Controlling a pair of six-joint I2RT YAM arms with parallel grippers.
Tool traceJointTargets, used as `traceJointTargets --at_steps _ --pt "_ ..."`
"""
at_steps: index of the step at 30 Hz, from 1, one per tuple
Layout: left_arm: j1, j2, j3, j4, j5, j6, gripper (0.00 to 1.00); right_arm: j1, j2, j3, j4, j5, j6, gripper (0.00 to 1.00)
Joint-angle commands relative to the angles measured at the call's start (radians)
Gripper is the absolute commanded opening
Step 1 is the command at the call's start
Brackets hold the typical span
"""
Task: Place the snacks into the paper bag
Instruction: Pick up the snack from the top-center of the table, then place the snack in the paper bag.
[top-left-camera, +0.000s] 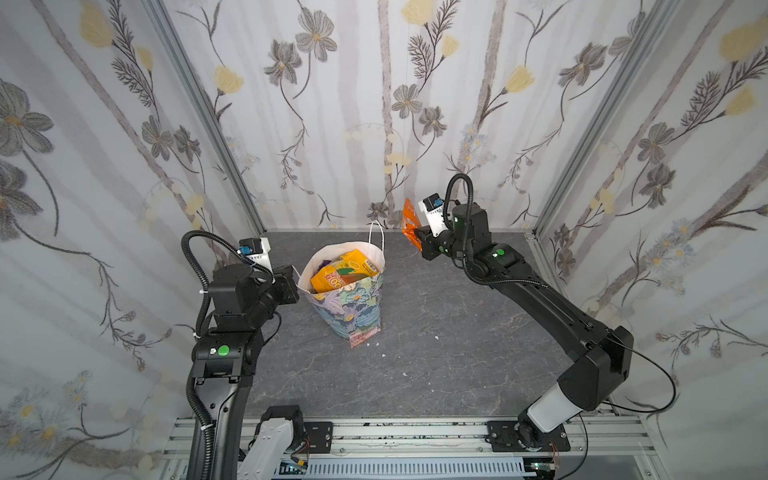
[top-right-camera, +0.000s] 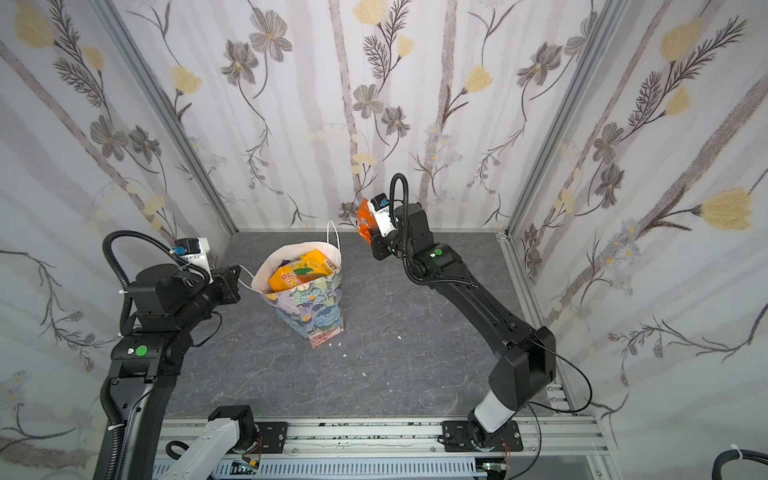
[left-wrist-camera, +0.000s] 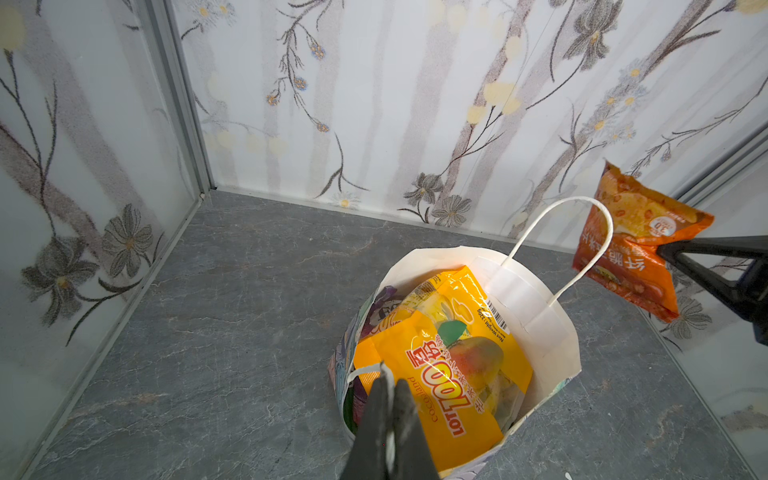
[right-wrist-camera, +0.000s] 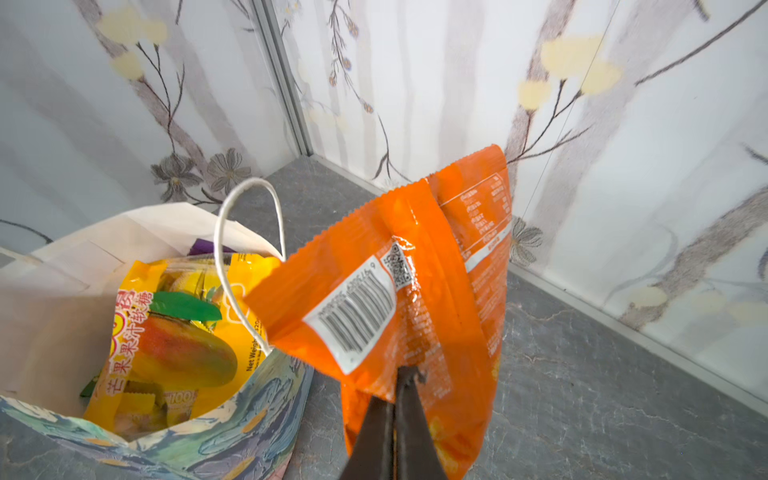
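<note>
Standing handle (right-wrist-camera: 216, 249) beside orange packet (right-wrist-camera: 415, 257)

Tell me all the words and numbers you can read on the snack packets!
"100": on the yellow packet in the paper bag.
"芒果果汁软糖": same yellow packet, beside the mango picture.
"Net Weight": same packet, by its barcode; the number after it is unclear.
"3D": in a round badge on the orange packet.
Other print on the orange packet, barcode digits included: too small to read.
</note>
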Motion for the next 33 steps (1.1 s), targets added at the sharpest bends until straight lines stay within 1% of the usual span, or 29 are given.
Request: traceJointTargets --at_steps 1,3,6,12,21,30,31,33 --pt "0.002 -0.005 0.004 0.049 0.01 0.008 0.0 0.025 -0.042 0.01 0.06 0.024 -0.024 0.0" --pt "0.002 -0.006 0.003 0.049 0.011 0.007 0.0 0.046 -0.055 0.014 0.068 0.036 -0.033 0.0" --pt "0.001 -0.004 0.003 0.049 0.013 0.008 0.0 0.062 -0.062 0.044 0.059 0.013 -0.035 0.0" --pt "0.002 -0.007 0.001 0.05 0.01 0.006 0.0 0.1 -0.071 0.092 0.051 -0.074 -0.061 0.0" --pt "0.001 -0.011 -0.001 0.044 0.01 0.006 0.0 0.148 -0.077 0.101 0.104 -0.242 -0.065 0.0" --pt "0.002 -0.018 -0.002 0.039 0.005 0.005 0.0 0.168 -0.015 0.147 0.125 -0.358 -0.035 0.0" --pt "0.002 -0.018 -0.003 0.038 0.005 0.005 0.0 0.17 0.025 0.162 0.115 -0.369 -0.031 0.0" --pt "0.002 -0.018 -0.006 0.038 0.004 0.004 0.0 0.178 0.054 0.189 0.097 -0.393 -0.029 0.0"
